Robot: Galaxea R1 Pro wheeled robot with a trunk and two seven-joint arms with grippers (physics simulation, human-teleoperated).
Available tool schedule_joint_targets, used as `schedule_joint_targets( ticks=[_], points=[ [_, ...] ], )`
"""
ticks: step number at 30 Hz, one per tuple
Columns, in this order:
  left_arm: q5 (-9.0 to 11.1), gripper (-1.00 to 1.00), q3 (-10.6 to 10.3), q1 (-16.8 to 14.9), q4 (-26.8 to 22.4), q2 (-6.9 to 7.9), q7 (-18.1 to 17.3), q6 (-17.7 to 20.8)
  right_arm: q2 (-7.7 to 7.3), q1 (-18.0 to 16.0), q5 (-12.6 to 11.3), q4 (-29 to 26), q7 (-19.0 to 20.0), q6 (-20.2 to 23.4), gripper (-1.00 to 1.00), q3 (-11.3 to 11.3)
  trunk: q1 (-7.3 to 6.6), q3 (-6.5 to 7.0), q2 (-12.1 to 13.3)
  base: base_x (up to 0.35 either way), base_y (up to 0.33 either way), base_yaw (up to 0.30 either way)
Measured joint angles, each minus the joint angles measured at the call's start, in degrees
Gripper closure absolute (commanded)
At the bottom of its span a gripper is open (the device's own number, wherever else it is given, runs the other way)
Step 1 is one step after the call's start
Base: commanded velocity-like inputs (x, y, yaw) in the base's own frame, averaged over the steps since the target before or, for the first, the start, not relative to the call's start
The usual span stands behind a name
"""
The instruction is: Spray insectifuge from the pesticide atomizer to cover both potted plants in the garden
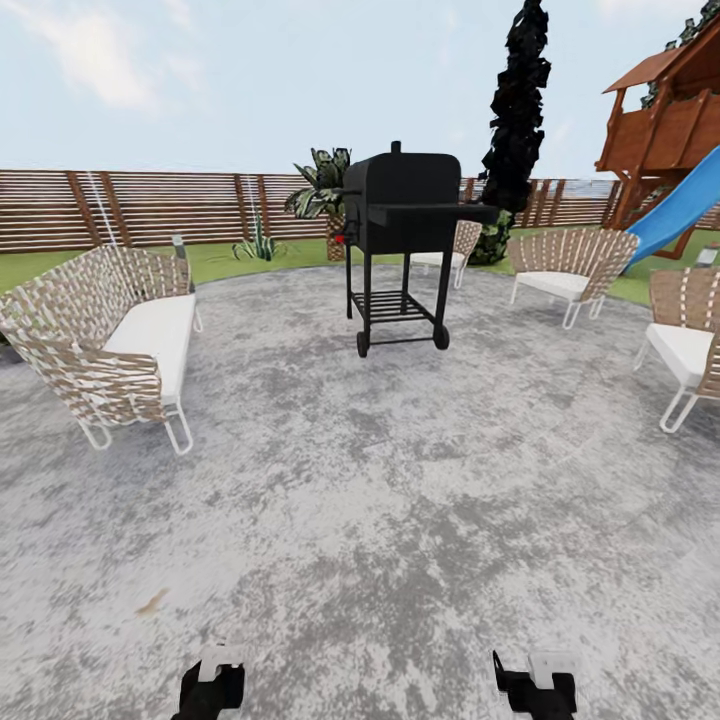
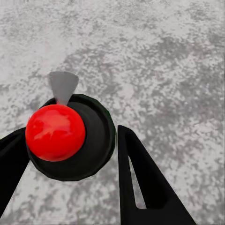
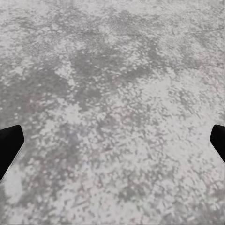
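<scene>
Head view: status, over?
Right pincer open, empty. Left pincer straddles red-domed dark round object, grip unclear. Black wheeled barbecue grill ahead on grey stone patio.

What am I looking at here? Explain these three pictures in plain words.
This is a simulated wheeled robot with two arms. The big picture comes from its head camera, looking over a grey stone patio. A black grill, a woven sofa, chairs, a wooden fence and a blue slide are in sight. At the bottom are the left gripper and right gripper.

The other two pictures come from cameras on the wrists. The right gripper is open and empty over the paving. Between the left fingers sits a red dome on a black disc. Whether it is held is unclear.
</scene>
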Motion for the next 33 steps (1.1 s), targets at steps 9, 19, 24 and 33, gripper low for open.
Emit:
schedule_joint_targets(
  ticks=[9,19,24,33],
  points=[
    [-0.02,1.0,-0.04,0.02,0.02,0.0,0.0,0.0,0.0,-0.02,0.0,0.0,0.0,0.0,-1.0,0.0,0.0,0.0,0.0,0.339,0.0,0.01],
    [-0.04,1.0,-0.04,0.06,-0.02,0.01,0.0,0.0,0.01,-0.03,0.0,0.02,0.01,-0.01,-1.0,0.0,0.0,-0.26,0.0,0.339,0.0,0.178],
    [-0.05,1.0,-0.03,0.05,-0.01,0.01,0.0,0.0,0.01,-0.03,0.0,0.02,0.01,-0.01,-1.0,0.01,0.0,-0.42,0.0,0.339,0.0,0.228],
    [-0.02,1.0,-0.04,0.03,-0.01,0.0,0.0,0.0,0.0,-0.02,0.0,0.0,0.0,0.0,-1.0,0.0,0.0,-0.49,0.0,0.339,0.0,0.139]
  ],
)
